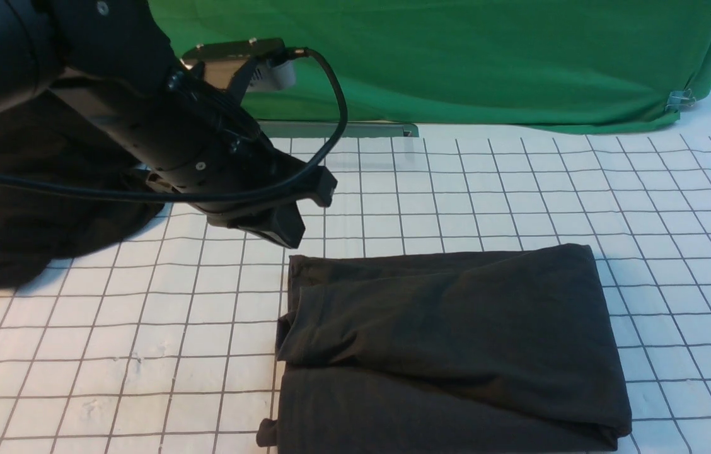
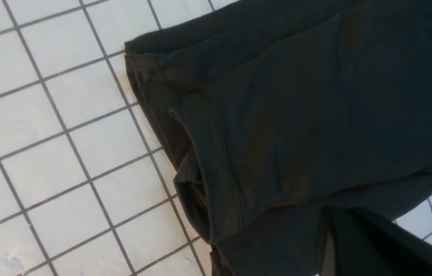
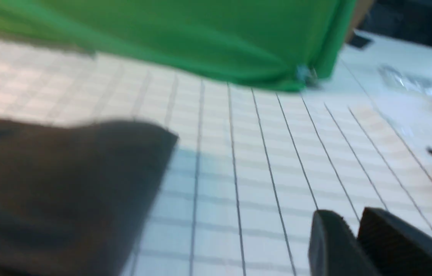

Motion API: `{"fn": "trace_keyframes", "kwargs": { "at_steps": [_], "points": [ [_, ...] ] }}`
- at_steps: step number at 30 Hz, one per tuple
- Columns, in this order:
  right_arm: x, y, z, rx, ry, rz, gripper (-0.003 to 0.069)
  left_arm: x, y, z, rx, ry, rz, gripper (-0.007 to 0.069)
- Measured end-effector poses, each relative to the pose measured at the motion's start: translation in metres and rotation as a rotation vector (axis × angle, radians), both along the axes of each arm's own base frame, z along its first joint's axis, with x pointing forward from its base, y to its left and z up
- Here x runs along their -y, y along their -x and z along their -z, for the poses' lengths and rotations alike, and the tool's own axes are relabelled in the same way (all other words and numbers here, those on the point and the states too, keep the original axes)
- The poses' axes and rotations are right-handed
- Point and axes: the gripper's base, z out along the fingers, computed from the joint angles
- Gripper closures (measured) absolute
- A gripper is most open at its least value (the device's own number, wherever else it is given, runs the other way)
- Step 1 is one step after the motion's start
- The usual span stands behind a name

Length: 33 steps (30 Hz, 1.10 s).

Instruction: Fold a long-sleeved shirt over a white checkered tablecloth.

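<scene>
The long-sleeved shirt [image 1: 450,340] lies folded into a dark charcoal rectangle on the white checkered tablecloth [image 1: 456,189], right of centre near the front edge. Its print and neck label are hidden. My left gripper [image 1: 289,230] hangs well above the cloth behind the shirt's back left corner, jaws together and holding nothing. In the left wrist view the stitched hem of the shirt [image 2: 315,96] curls over the tablecloth [image 2: 47,134], and the left gripper [image 2: 334,214] sits over the fabric. My right gripper [image 3: 348,216] is partly open and empty above the tablecloth [image 3: 258,172], to the right of the shirt [image 3: 59,191]; that view is blurred.
A heap of black cloth [image 1: 15,221] lies at the left edge under my left arm. The green backdrop [image 1: 456,57] closes off the back, with a metal clip [image 1: 680,98] at its corner. A shiny packet [image 3: 411,82] lies beyond the tablecloth's right edge.
</scene>
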Motion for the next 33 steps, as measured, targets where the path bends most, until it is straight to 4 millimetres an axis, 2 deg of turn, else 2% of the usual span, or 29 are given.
{"fn": "trace_keyframes", "kwargs": {
  "at_steps": [9,17,20,23,24,25,26,27,30,31,32,33],
  "points": [
    [0.001,-0.003,0.025,-0.056,0.012,0.006,0.0530,0.000,0.003,0.001,-0.029,-0.002,0.007,0.0613],
    [-0.004,-0.004,0.023,-0.022,0.013,-0.077,0.0522,0.000,0.008,0.002,-0.086,0.000,0.020,0.0613],
    [-0.004,-0.004,0.023,-0.021,0.013,-0.081,0.0522,-0.002,0.014,-0.003,-0.095,-0.001,0.028,0.0613],
    [-0.004,-0.004,0.023,-0.021,0.013,-0.081,0.0522,-0.009,0.029,-0.023,-0.056,-0.001,0.039,0.0613],
    [-0.004,-0.004,0.023,-0.021,0.013,-0.081,0.0522,-0.015,0.038,-0.036,-0.010,-0.005,0.034,0.0613],
    [-0.004,-0.004,0.023,-0.021,0.013,-0.081,0.0522,-0.016,0.040,-0.038,-0.002,-0.002,0.034,0.0613],
    [-0.004,-0.004,0.023,-0.021,0.013,-0.081,0.0518,-0.029,0.060,-0.063,0.096,-0.014,0.031,0.0613],
    [-0.004,-0.004,0.023,-0.021,0.013,-0.081,0.0517,-0.032,0.064,-0.068,0.117,-0.018,0.030,0.0613],
    [-0.003,-0.004,0.023,-0.022,0.013,-0.065,0.0507,-0.056,0.098,-0.101,0.275,-0.050,0.012,0.0613],
    [-0.003,-0.004,0.023,-0.022,0.013,-0.058,0.0503,-0.067,0.115,-0.111,0.335,-0.055,-0.008,0.0613],
    [-0.003,-0.004,0.023,-0.022,0.013,-0.056,0.0503,-0.067,0.115,-0.111,0.336,-0.058,-0.012,0.0613],
    [-0.002,-0.004,0.023,-0.022,0.013,-0.044,0.0500,-0.079,0.136,-0.119,0.387,-0.044,-0.047,0.0613]
  ]
}}
